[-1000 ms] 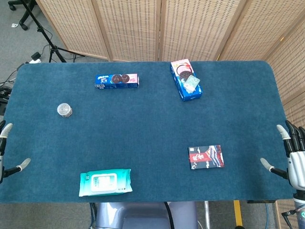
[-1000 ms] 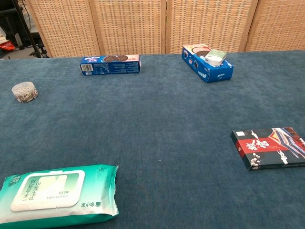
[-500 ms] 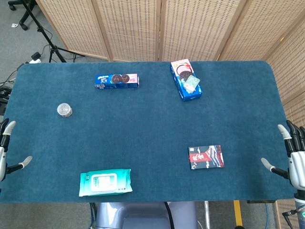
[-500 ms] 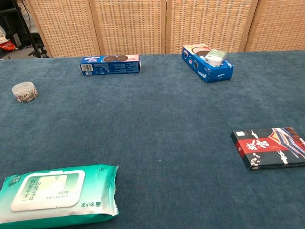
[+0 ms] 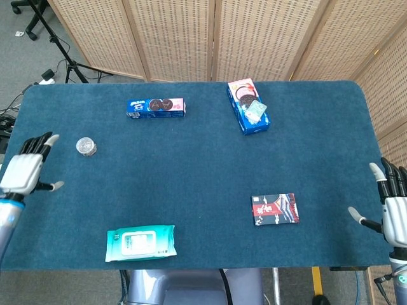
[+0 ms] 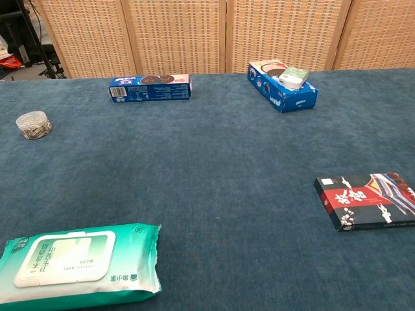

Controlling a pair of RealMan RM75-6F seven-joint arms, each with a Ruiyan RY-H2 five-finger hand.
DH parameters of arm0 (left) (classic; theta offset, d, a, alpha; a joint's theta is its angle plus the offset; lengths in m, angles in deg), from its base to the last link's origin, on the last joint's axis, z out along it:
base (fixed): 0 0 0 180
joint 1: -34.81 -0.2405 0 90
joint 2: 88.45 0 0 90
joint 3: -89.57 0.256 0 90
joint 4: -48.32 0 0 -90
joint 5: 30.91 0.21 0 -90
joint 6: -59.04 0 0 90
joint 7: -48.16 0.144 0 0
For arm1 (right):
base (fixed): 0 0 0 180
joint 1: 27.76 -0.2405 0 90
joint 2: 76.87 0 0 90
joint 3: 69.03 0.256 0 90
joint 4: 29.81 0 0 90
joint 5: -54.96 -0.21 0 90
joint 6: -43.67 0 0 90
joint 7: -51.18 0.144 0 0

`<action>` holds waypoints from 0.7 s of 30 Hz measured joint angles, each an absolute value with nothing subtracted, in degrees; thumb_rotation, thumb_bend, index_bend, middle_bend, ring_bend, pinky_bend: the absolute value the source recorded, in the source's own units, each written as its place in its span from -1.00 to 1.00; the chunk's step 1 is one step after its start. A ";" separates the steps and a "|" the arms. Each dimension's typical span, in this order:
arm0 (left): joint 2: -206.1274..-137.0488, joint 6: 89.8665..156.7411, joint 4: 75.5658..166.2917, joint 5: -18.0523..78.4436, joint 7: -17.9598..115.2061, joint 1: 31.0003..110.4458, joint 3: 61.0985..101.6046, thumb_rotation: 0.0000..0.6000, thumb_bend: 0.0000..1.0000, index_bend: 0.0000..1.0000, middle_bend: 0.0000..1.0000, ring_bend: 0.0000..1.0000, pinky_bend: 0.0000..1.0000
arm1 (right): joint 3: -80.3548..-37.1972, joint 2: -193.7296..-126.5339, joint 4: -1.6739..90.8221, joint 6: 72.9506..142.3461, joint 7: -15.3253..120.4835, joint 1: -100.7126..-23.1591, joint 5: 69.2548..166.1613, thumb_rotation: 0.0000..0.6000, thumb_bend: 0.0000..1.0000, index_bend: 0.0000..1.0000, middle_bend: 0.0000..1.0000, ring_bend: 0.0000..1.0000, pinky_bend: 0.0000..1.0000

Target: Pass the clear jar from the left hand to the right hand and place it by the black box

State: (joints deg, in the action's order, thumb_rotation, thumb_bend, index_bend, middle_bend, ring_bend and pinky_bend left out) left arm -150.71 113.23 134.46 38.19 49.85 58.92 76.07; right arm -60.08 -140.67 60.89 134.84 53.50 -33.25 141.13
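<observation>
Blue table (image 5: 203, 165): only head view shows my left hand (image 5: 25, 170) by the jar (image 5: 86, 147), and right hand (image 5: 393, 213), both spread, empty (box (image 5: 275, 209) print unreadable).

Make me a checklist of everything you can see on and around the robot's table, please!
Surface: blue carpeted table, flat.
Job's things: clear jar stands near the left edge, untouched; black box lies flat near the right front.
Clutter: wipes pack at the front left; cookie box at the back; second blue box at the back right with a small green pack on it.
Hands: left hand beside the jar, fingers apart, holding nothing; right hand at the right edge, fingers apart, holding nothing.
Cables: black cables and stand legs on the floor, back left.
Surroundings: wicker screens behind.
</observation>
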 measured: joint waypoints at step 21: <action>-171.39 85.10 98.69 9.92 56.56 81.46 76.79 1.00 -0.90 -1.00 -1.00 -1.00 -0.71 | -58.30 -141.25 59.22 131.31 53.80 -34.45 136.07 1.00 -1.00 -1.00 -1.00 -1.00 -1.00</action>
